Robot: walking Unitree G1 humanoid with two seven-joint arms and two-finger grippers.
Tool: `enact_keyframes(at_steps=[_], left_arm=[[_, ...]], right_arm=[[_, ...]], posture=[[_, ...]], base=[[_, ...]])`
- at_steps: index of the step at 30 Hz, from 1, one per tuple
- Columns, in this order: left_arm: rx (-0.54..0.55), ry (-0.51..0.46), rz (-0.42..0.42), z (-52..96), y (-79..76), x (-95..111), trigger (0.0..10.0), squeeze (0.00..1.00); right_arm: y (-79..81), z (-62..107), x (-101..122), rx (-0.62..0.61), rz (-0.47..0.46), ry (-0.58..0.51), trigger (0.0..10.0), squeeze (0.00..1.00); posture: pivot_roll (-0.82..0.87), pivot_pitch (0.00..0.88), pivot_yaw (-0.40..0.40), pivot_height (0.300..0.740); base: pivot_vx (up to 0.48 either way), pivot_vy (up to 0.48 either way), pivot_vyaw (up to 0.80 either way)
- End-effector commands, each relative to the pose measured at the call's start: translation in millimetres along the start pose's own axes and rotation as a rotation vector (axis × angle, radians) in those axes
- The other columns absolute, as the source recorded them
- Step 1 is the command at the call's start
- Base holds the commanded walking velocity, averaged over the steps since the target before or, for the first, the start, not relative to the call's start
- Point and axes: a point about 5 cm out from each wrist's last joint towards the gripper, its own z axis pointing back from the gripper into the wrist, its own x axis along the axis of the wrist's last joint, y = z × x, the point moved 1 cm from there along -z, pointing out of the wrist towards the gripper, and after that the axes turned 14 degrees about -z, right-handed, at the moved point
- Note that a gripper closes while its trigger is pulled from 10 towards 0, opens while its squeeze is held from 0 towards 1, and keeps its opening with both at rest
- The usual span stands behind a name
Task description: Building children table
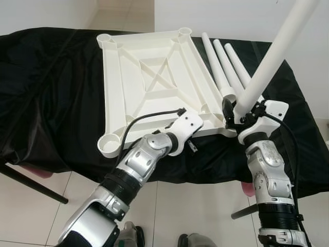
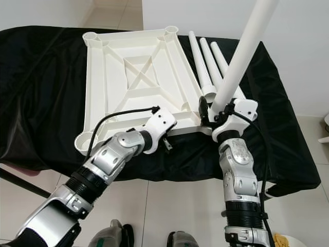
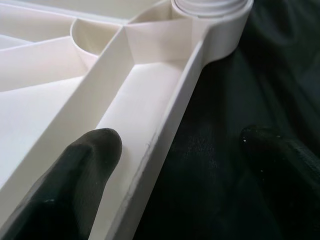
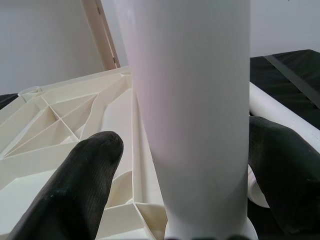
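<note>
White plastic forms the tabletop [image 1: 149, 82], which lies upside down, ribbed underside up, on a black cloth [image 1: 51, 92] draped over the work surface; it sits toward the middle of the cloth, with its near edge close to the cloth's front edge and a round leg socket at each corner. At the tabletop's near right corner a white table leg [image 1: 272, 56] stands in the socket, tilted up and away to the right. The right gripper [image 1: 237, 119] is open around this leg near its base, its two black fingers [image 4: 75, 185] set one on either side of the tube in the right wrist view. Three more loose legs [image 1: 223, 64] lie side by side on the cloth just beside the tabletop's right edge, running toward the far edge of the surface. The left gripper [image 3: 170, 180] is at the tabletop's near edge, just left of the standing leg; its fingers are spread, one resting inside the rim channel and the other over the black cloth outside, with the rim wall between them. The left wrist view also shows the corner socket [image 3: 212, 15] with the leg's base seated in it. Pale tiled floor [image 1: 195, 211] lies below the front edge.
</note>
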Motion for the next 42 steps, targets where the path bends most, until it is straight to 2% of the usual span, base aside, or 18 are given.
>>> enact_keyframes(at_steps=[1, 7, 8, 9, 14, 15, 20, 23, 33, 34, 35, 36, 37, 42], left_arm=[[0.090, 0.077, -0.005, -0.7, -0.7, -12.6, 10.0, 0.00], [0.045, 0.039, -0.009, 1.2, -3.8, -9.9, 10.0, 0.00], [0.031, 0.038, -0.001, 1.7, -4.9, -10.5, 6.0, 0.00], [0.022, 0.035, 0.012, 2.7, -5.6, -10.7, 0.0, 0.00], [-0.004, 0.022, 0.018, 4.9, -7.9, -9.6, 0.0, 0.00], [-0.061, -0.003, 0.012, 7.1, -14.3, -6.2, 0.0, 0.00], [-0.112, -0.031, 0.014, 9.8, -20.1, -2.8, 0.0, 0.00], [-0.200, -0.069, 0.007, 16.3, -29.7, -0.1, 0.0, 0.00], [-0.262, -0.056, -0.006, 28.3, -35.9, -5.4, 0.2, 0.00], [-0.270, -0.052, -0.010, 29.3, -37.1, -6.2, 2.0, 0.00], [-0.274, -0.041, -0.018, 29.7, -38.0, -7.3, 9.5, 0.00], [-0.274, -0.041, -0.018, 29.7, -38.0, -7.3, 9.5, 0.00], [-0.270, -0.025, -0.011, 28.6, -38.0, -9.0, 10.0, 0.00], [-0.243, 0.006, -0.028, 25.6, -33.8, -11.4, 10.0, 0.00]], right_arm=[[-1.0, 1.4, 1.8, 0.004, 0.005, 0.002, 10.0, 0.00], [-0.9, 1.3, 0.6, 0.005, 0.008, 0.008, 10.0, 0.00], [-0.8, 1.1, 0.4, 0.005, 0.008, 0.009, 10.0, 0.00], [-0.7, 1.0, 0.3, 0.006, 0.008, 0.010, 10.0, 0.00], [-1.1, 0.7, 0.3, 0.006, 0.009, 0.011, 10.0, 0.00], [-2.1, 0.4, 0.6, 0.006, 0.012, 0.011, 10.0, 0.00], [-3.3, 0.4, 0.9, 0.005, 0.015, 0.012, 10.0, 0.00], [-5.3, 0.1, 1.8, 0.003, 0.021, 0.014, 10.0, 0.00], [-5.7, -0.5, 1.8, 0.024, 0.027, 0.024, 10.0, 0.00], [-5.2, -0.4, 1.6, 0.031, 0.026, 0.027, 10.0, 0.00], [-4.8, -0.4, 1.5, 0.039, 0.028, 0.030, 10.0, 0.00], [-4.8, -0.4, 1.5, 0.039, 0.028, 0.030, 10.0, 0.00], [-4.4, -0.5, 1.4, 0.047, 0.029, 0.034, 10.0, 0.00], [-1.5, -0.2, 1.6, 0.087, 0.032, 0.046, 10.0, 0.00]], posture=[[-0.08, 0.084, 0.041, 0.740], [-0.07, 0.081, 0.041, 0.740], [-0.07, 0.081, 0.041, 0.740], [-0.07, 0.081, 0.043, 0.740], [-0.07, 0.082, 0.043, 0.740], [-0.07, 0.085, 0.042, 0.740], [-0.06, 0.087, 0.043, 0.740], [-0.06, 0.094, 0.042, 0.740], [-0.05, 0.098, 0.042, 0.740], [-0.05, 0.099, 0.041, 0.740], [-0.05, 0.099, 0.040, 0.740], [-0.05, 0.099, 0.040, 0.740], [-0.05, 0.099, 0.040, 0.740], [-0.05, 0.100, 0.037, 0.740]], base=[[0.000, 0.000, 0.00], [0.000, 0.000, 0.00], [0.000, 0.000, 0.00], [0.000, 0.000, 0.00], [0.000, 0.000, 0.00], [0.000, 0.000, 0.00], [0.000, 0.000, 0.00], [0.000, 0.000, 0.00], [0.000, 0.000, 0.00], [0.000, 0.000, 0.00], [0.000, 0.000, 0.00], [0.000, 0.000, 0.00], [0.000, 0.000, 0.00], [0.000, 0.000, 0.00]])
